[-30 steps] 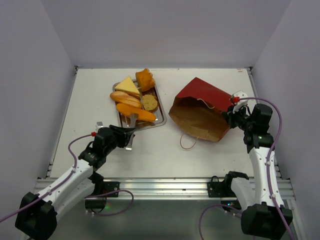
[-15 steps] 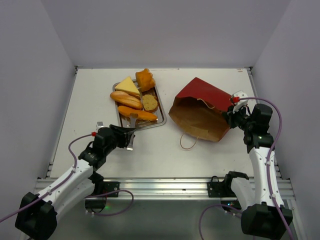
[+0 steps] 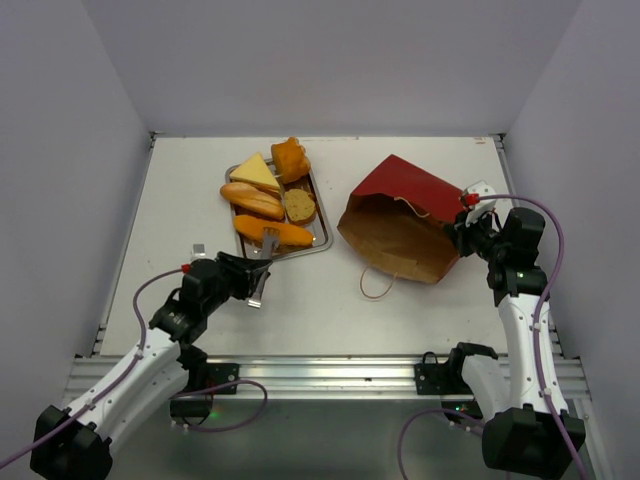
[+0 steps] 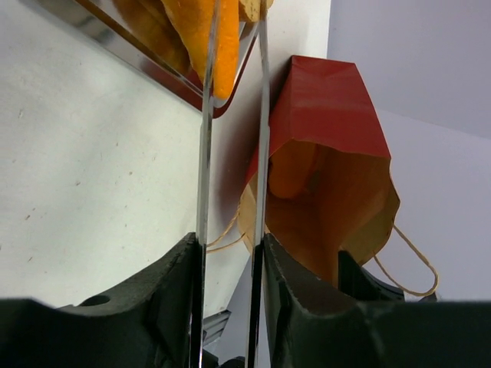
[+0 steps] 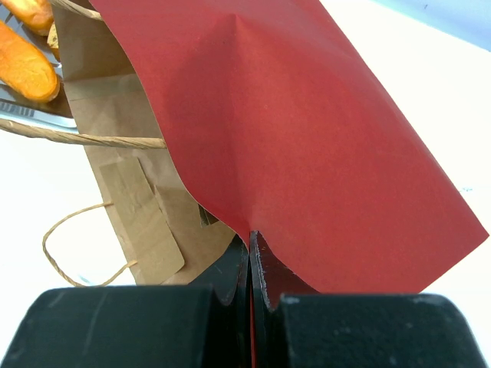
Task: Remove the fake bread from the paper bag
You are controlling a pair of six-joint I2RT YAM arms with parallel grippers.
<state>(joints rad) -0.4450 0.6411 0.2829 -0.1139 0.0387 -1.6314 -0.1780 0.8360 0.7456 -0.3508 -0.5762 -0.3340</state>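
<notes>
The left gripper [image 3: 266,245] has backed off toward the near edge of the worktop compared with a second ago. The baguette-like loaf [image 3: 280,233] it hovered over then now lies flat along the near side of the silver metal tray [image 3: 322,228]. In the left wrist view its fingers stand slightly spread and parallel with metal tongs held between them, and the loaf's end shows just past their tips. That reads as a delivery just finished.

The tray, left of centre toward the far edge, carries five pieces of fake bread: this loaf, a second loaf [image 3: 252,198], the pale yellow wedge [image 3: 255,170], the orange-brown bun [image 3: 290,157] and the round slice [image 3: 299,205].

The paper bag [image 3: 405,215] has not moved. It lies on its side right of centre, with its mouth toward the near-left and one loop handle [image 3: 377,285] on the worktop. The right gripper [image 3: 462,228] stays pressed together on the bag's red wall at the side toward the right edge, pinning it.

From the left wrist, an orange shape [image 4: 294,169] shows deep inside the bag. Whether it is another piece or a glow off the paper I cannot tell, so the bag probably needs one more look.
</notes>
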